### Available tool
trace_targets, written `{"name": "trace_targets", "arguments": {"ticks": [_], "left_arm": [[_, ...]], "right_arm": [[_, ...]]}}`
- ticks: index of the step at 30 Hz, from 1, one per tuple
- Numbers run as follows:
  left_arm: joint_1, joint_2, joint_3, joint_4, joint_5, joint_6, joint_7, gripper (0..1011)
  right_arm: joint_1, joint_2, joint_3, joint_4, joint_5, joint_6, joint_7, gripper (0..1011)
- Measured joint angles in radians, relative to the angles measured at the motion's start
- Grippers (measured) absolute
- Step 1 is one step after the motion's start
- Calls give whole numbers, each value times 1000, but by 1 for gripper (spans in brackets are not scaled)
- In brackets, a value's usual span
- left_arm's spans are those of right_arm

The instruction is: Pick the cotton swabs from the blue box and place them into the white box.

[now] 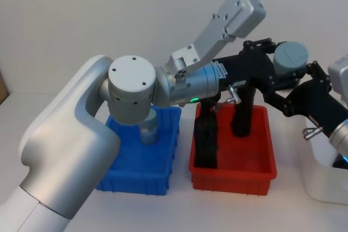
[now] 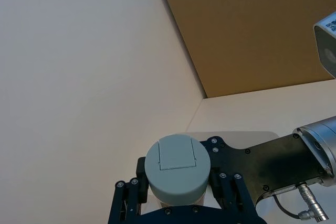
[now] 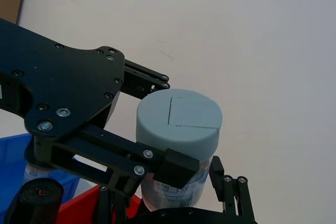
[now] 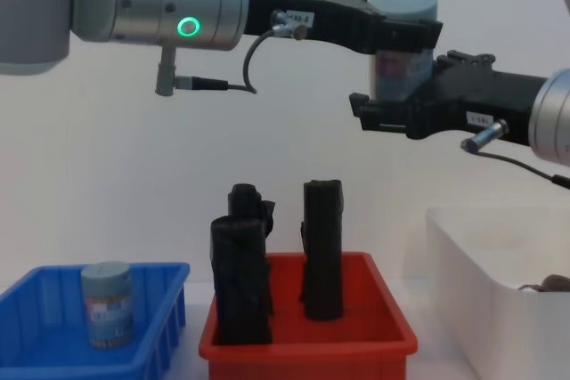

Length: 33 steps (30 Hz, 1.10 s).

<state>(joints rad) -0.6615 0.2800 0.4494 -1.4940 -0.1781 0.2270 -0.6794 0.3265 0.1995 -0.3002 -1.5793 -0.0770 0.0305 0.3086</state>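
One jar of cotton swabs [image 4: 403,40] with a grey-blue lid [image 1: 290,58] hangs in the air above the red bin's right side. My left gripper [image 4: 392,37] is shut on it just below the lid [image 2: 177,167], its fingers [image 2: 227,187] pressed to both sides. My right gripper [image 4: 399,115] reaches in from the right and surrounds the jar's lower body [image 3: 176,187]. A second jar [image 1: 148,129] stands upright in the blue box [image 1: 133,180] at the left. The white box [image 4: 481,282] sits at the far right, below the right arm.
A red bin [image 1: 234,180] between the blue and white boxes holds three upright black rolls [image 4: 322,246]. Something dark [image 4: 545,287] lies inside the white box. My left arm's big elbow [image 1: 81,134] covers part of the blue box in the head view.
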Motion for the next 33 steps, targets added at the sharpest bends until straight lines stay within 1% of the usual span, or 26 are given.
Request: {"name": "trace_targets", "arguments": {"ticks": [3,6,7,9,23,25,26,33], "left_arm": [[-1,-1,1,2,-2,-1,-1,666],[-1,-2,2,4,-3,-1,-1,666],[-1,-2,2,4,-4,-1,-1,666],[-2,-3,2,5,-4,-2,-2,666],[-3,-4,4,8,-7,-3,-2,670],[-3,-5,5,8,-7,-3,-4,708],[-3,-5,5,8,-8,-3,-4,754],[-3,-5,5,9,-8,-3,-4,940]], "right_arm": [[1,-1,0,1,-1,0,-1,815],[2,-1,-1,1,-1,0,-1,763],[2,-2,-1,2,-1,0,-2,707],[3,-2,-1,2,-1,0,-3,645],[4,-3,-2,4,-2,0,-4,642],[4,-4,-2,4,-3,0,-4,641],[4,-4,-2,4,-3,0,-4,642],[5,-4,-2,4,-3,0,-4,642]]}}
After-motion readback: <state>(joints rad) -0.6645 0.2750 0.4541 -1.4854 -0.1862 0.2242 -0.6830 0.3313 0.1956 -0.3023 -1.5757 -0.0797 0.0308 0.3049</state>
